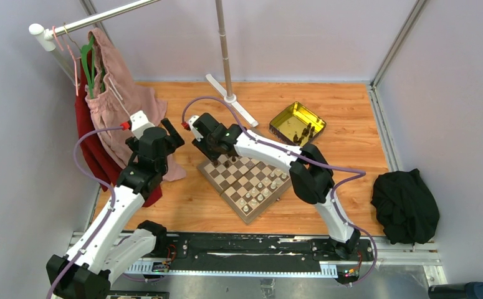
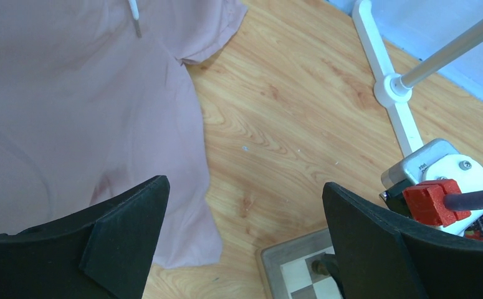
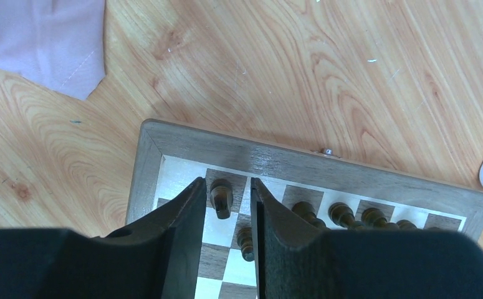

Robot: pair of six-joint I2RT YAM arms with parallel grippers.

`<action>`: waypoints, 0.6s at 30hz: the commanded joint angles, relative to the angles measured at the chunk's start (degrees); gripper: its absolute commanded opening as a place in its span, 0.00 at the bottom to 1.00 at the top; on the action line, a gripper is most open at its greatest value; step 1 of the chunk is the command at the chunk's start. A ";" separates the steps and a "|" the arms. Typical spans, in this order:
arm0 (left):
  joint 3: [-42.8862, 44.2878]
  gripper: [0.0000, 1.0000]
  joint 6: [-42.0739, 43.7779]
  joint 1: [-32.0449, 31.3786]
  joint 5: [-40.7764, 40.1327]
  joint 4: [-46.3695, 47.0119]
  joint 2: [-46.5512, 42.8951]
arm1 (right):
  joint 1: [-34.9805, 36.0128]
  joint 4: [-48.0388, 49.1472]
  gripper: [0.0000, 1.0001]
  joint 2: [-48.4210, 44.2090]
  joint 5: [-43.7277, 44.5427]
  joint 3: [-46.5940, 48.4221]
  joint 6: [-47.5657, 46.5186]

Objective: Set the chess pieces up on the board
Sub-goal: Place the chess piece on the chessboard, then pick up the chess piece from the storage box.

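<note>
Several dark chess pieces (image 3: 221, 198) upright on the brown-bordered board (image 3: 301, 163)

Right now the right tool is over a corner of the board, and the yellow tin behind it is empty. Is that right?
Not quite: the tin is not empty. The top view shows a few dark pieces standing in it. The rest is right: the right tool is over a corner of the board.
</note>
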 commanded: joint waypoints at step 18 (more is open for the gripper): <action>8.67 1.00 1.22 -0.38 -1.07 4.53 8.88 | -10.26 -2.38 0.37 -11.75 4.28 1.54 -0.86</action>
